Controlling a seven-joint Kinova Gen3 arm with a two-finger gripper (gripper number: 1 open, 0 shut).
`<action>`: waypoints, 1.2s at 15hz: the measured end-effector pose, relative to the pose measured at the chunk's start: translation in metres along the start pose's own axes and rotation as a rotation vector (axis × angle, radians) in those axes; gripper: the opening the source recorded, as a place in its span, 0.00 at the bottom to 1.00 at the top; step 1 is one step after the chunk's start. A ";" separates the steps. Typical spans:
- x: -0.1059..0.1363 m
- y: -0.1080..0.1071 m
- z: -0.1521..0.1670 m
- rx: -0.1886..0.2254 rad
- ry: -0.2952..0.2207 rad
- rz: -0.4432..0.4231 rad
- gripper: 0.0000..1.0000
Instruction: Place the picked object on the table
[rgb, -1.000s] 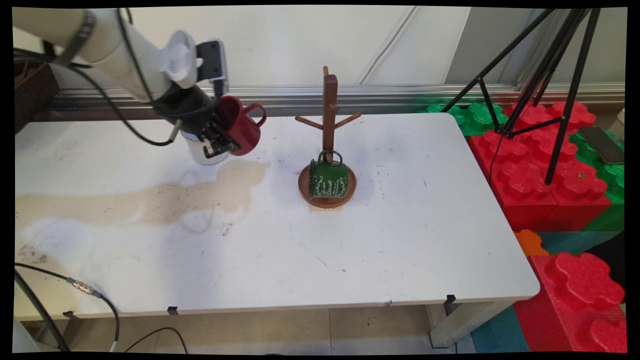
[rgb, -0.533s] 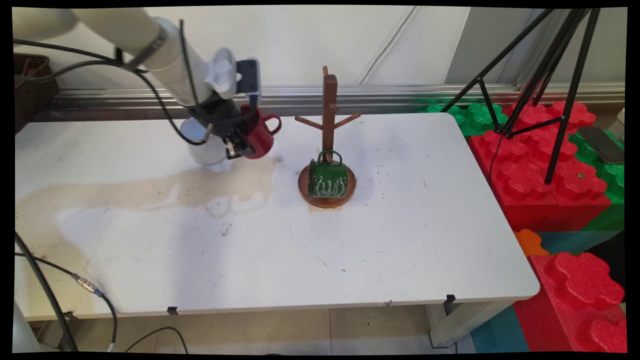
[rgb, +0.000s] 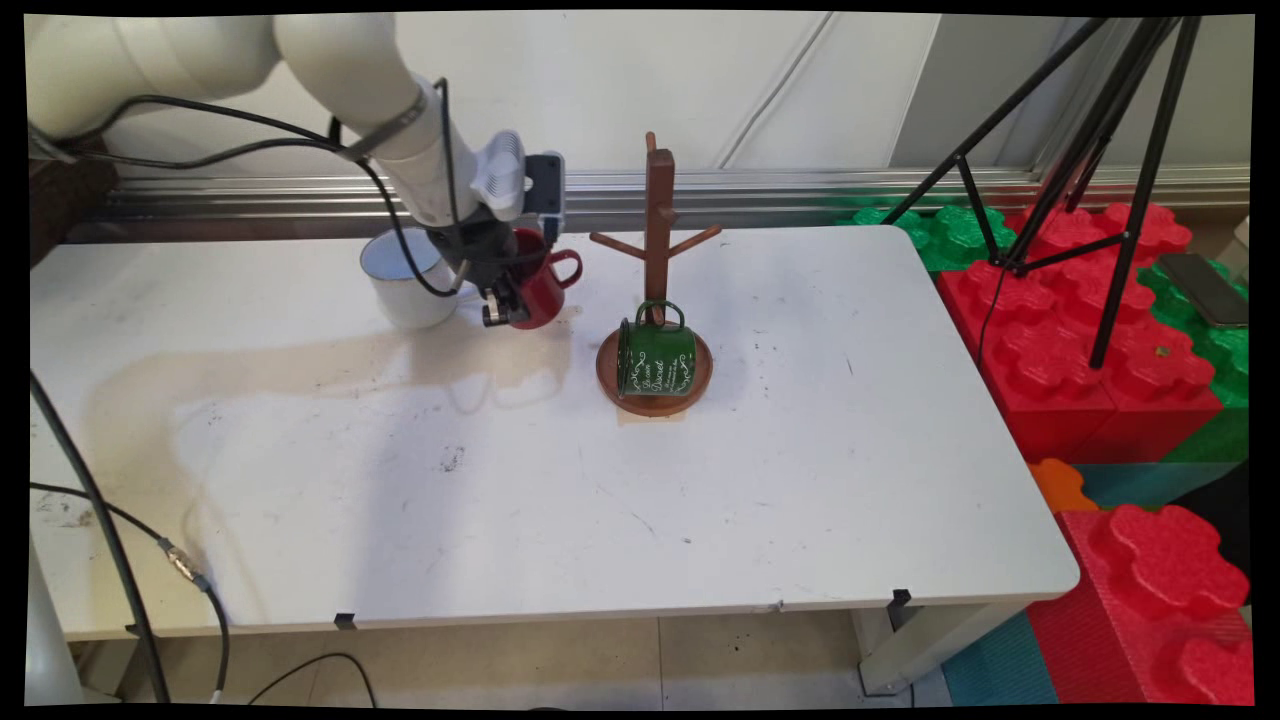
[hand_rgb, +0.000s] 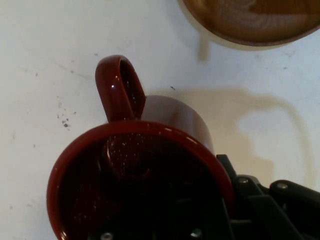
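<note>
Overhead, gripper (rgb: 505, 300) clamps red mug (rgb: 540, 285), hand view shows inside (hand_rgb: 135, 195).

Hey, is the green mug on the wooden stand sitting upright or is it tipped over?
Tipped over. The green mug lies on its side on the mug tree's round base, its handle pointing up by the post and its lettering running sideways.

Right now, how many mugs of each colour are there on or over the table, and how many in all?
Red mug, in the gripper: 1
White mug, on the table: 1
Green mug, on its side on the rack base: 1
Total: 3 mugs
</note>
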 end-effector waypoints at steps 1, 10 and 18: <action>0.002 -0.002 0.006 -0.005 -0.006 0.004 0.00; 0.011 -0.017 0.046 -0.056 -0.055 0.031 0.00; 0.011 -0.020 0.059 -0.080 -0.078 0.042 1.00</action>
